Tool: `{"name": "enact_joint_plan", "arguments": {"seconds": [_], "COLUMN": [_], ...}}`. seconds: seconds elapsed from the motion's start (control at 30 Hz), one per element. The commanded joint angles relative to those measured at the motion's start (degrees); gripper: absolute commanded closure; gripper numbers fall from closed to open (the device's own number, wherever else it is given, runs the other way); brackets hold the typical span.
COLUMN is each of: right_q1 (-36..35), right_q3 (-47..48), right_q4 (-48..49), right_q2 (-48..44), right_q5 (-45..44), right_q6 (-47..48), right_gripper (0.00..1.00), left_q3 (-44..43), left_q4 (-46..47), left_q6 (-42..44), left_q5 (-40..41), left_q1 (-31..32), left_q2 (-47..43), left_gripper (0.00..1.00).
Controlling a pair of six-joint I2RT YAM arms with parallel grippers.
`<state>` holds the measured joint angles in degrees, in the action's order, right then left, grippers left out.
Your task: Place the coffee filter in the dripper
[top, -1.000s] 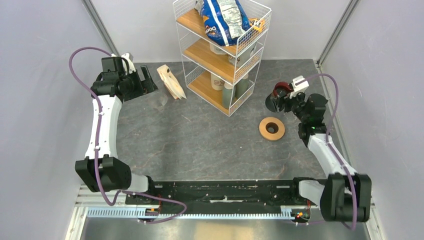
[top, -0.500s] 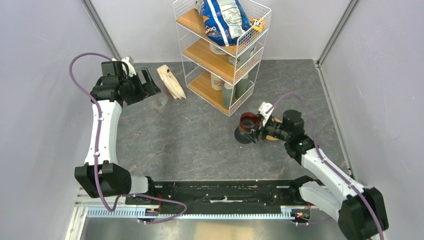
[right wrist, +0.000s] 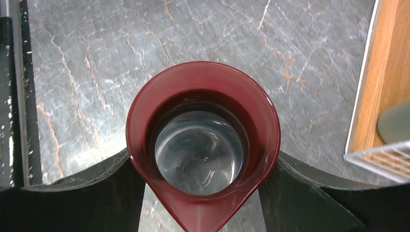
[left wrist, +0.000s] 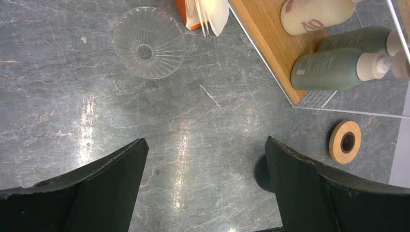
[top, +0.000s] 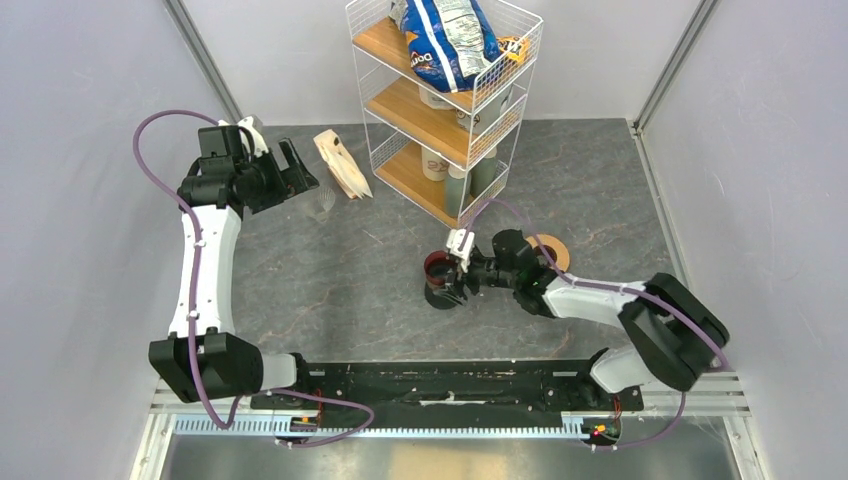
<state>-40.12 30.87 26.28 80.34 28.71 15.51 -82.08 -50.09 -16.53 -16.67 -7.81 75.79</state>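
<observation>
My right gripper (top: 452, 280) is shut on the dripper's dark maroon cup (top: 438, 272), held upright low over the table's middle. In the right wrist view the cup (right wrist: 203, 145) sits between my fingers, spout toward the camera. The tan ring (top: 552, 252) lies apart on the table, partly behind my right arm; it also shows in the left wrist view (left wrist: 345, 141). White filter paper (left wrist: 215, 12) sticks out of a packet (top: 340, 165) at the back left. My left gripper (top: 298, 170) is open and empty, high above the table (left wrist: 205, 145).
A clear ribbed glass funnel (left wrist: 149, 42) (top: 322, 200) stands beside the packet. A white wire rack (top: 440, 120) with wooden shelves holds bottles and a blue chip bag at the back centre. Grey walls close in both sides.
My right arm has carried the maroon cup from beside the rack at the back right, past the tan ring, leftward to the table's middle. The left arm has hardly moved.
</observation>
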Motion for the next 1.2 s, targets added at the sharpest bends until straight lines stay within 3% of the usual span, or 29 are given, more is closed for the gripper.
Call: {"name": "enact_joint_plan", "arguments": {"seconds": [0.0, 0.3, 0.37, 0.57, 0.67, 1.17], "right_q1": [-2.4, -3.8, -4.2, -4.8, -4.9, -4.8], "right_q3": [4.7, 5.4, 5.2, 4.8, 4.7, -2.6], "right_q4": [14.6, 16.6, 16.4, 15.5, 14.2, 4.9], "right_q2": [4.8, 8.5, 8.6, 8.6, 8.0, -3.4], "right_q5": [-3.0, -2.4, -2.7, -3.5, -3.4, -5.8], "right_q6": [1.7, 3.7, 3.9, 3.7, 3.7, 4.8], "right_gripper": [0.43, 0.38, 0.29, 0.21, 0.03, 0.03], "left_q3": [0.2, -0.4, -0.5, -1.0, -1.5, -0.9], "left_q4": [1.7, 1.3, 1.3, 1.3, 1.3, 1.2], "left_q6": [-1.2, -0.1, 0.4, 0.5, 0.6, 1.4], "left_q5": [-0.9, -0.9, -0.8, -1.2, -1.5, -4.1], "left_q1": [-0.4, -0.5, -0.5, -0.5, -0.5, -0.6], "left_q2": [-1.9, -1.9, -1.9, -1.2, -0.9, -1.7], "left_gripper": [0.00, 0.00, 0.00, 0.00, 0.00, 0.00]}}
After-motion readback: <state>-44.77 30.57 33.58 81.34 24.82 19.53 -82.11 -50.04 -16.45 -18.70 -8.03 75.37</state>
